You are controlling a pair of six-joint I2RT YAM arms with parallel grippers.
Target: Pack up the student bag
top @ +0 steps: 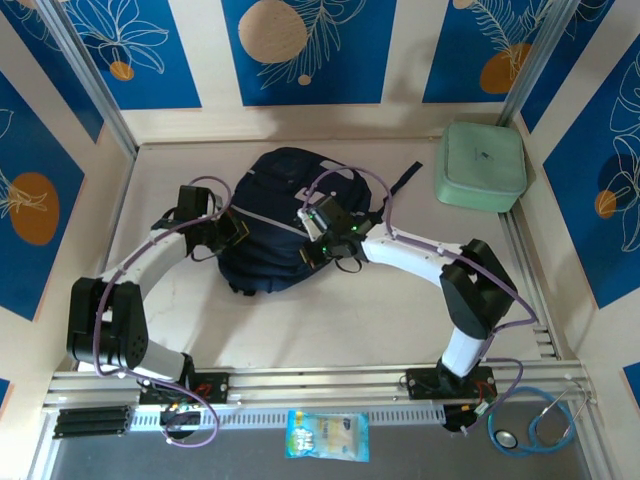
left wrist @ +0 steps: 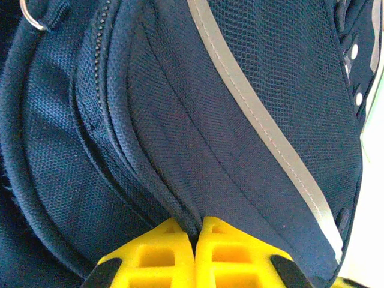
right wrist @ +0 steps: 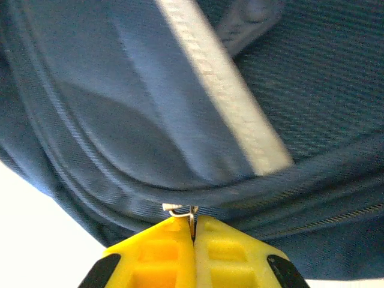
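Blue leaf-printed panels [top: 300, 50] ring the pale counter [top: 330, 320] where the student bag [top: 285, 215] lies centrally, both arms bent inward over it, left pincer [left wrist: 196, 225] clenched on a fabric fold, right pincer [right wrist: 193, 222] grasping the zip pull [right wrist: 179, 210]: seemingly the opening step, calling next for a steady pull along the zipper.

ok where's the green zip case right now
In the top view the pale green zip case sits in the far right corner of the table, apart from the student bag to its left.

Your left arm [top: 150, 258] and right arm [top: 410, 253] bend inward. Your left gripper [left wrist: 196, 231] and right gripper [right wrist: 193, 225] are both closed.
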